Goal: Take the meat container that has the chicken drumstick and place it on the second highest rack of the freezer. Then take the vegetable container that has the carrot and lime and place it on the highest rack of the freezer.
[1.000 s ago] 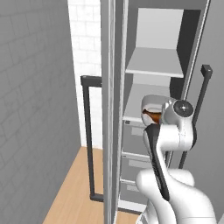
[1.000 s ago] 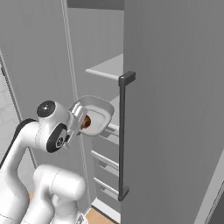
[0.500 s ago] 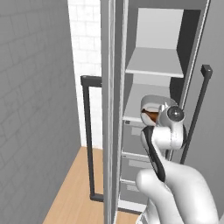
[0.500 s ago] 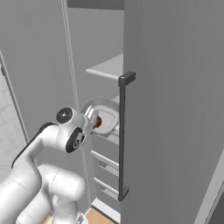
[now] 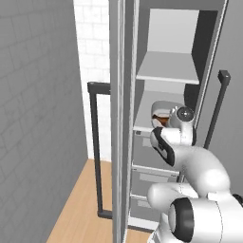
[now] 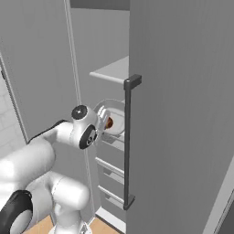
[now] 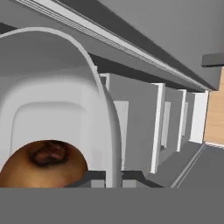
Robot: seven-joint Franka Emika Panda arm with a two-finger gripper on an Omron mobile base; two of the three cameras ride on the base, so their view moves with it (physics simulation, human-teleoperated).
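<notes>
— So where's the meat container [image 5: 161,113] at?
— Gripper [image 6: 103,122] is clamped on its rim, holding it inside the freezer [image 5: 178,57] at the lower white shelf [image 5: 144,118] (chicken drumstick [image 7: 43,164] inside) — under the highest rack [image 5: 168,69].

Robot arm [image 5: 199,166]: glossy white shell in rounded, tube-like segments. Joints: dark grey to black bands between the segments, with a large black disc [image 5: 182,219] on the lowest visible joint. Wrist: round dark end cap [image 6: 80,112] with a small white centre mark ringed in white. A black curved panel [image 5: 161,144] runs along one upper segment. No cables, screws or lettering discernible.
</notes>
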